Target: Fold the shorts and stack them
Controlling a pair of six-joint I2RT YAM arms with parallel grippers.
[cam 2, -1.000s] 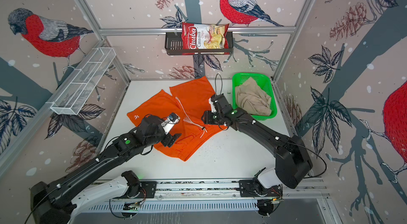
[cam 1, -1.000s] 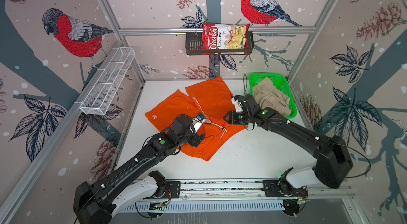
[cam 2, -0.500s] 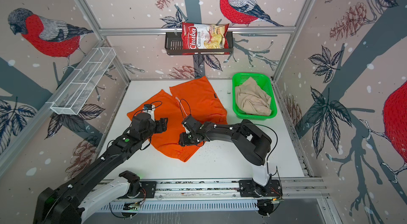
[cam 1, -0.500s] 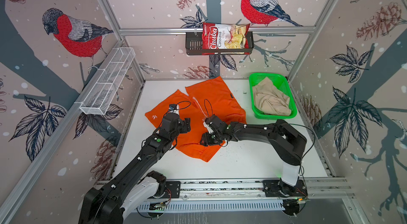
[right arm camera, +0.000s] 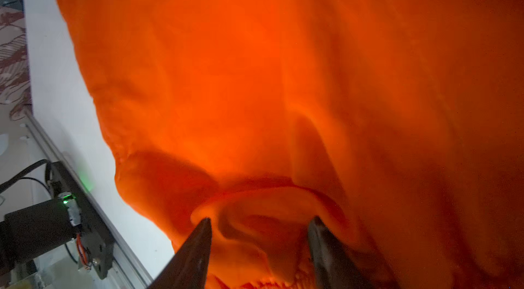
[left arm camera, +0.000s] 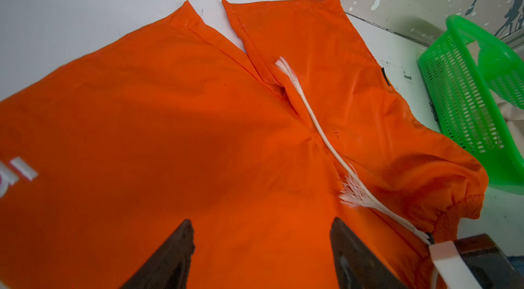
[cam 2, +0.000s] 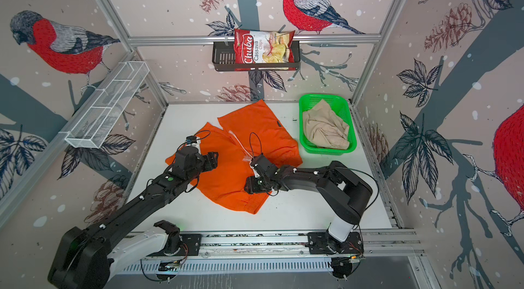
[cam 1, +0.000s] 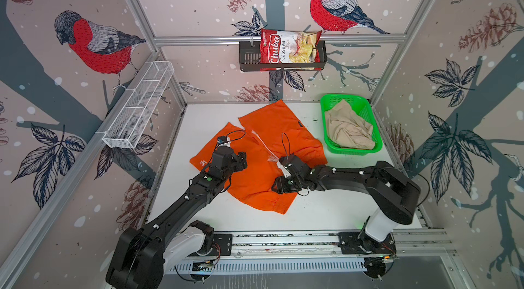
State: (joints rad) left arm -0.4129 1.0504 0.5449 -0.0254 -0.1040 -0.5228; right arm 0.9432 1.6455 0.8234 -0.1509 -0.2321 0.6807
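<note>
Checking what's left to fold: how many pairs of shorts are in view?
2. The orange shorts lie spread on the white table; the beige shorts sit crumpled in the green basket. Another could be hidden beneath the beige pair.

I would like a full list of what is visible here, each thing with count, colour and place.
table: 1, white, floor of the cell.
orange shorts: 1, orange, spread on the table.
drawstring: 1, white, on the orange shorts.
basket: 1, green, table's far right corner.
beige shorts: 1, beige, crumpled in the basket.
rack: 1, black, on the back wall.
chips bag: 1, red, in the rack.
wire shelf: 1, white, on the left wall.
left gripper: 1, black, open above the orange shorts.
right gripper: 1, black, open, cloth fold between its jaws.
</note>
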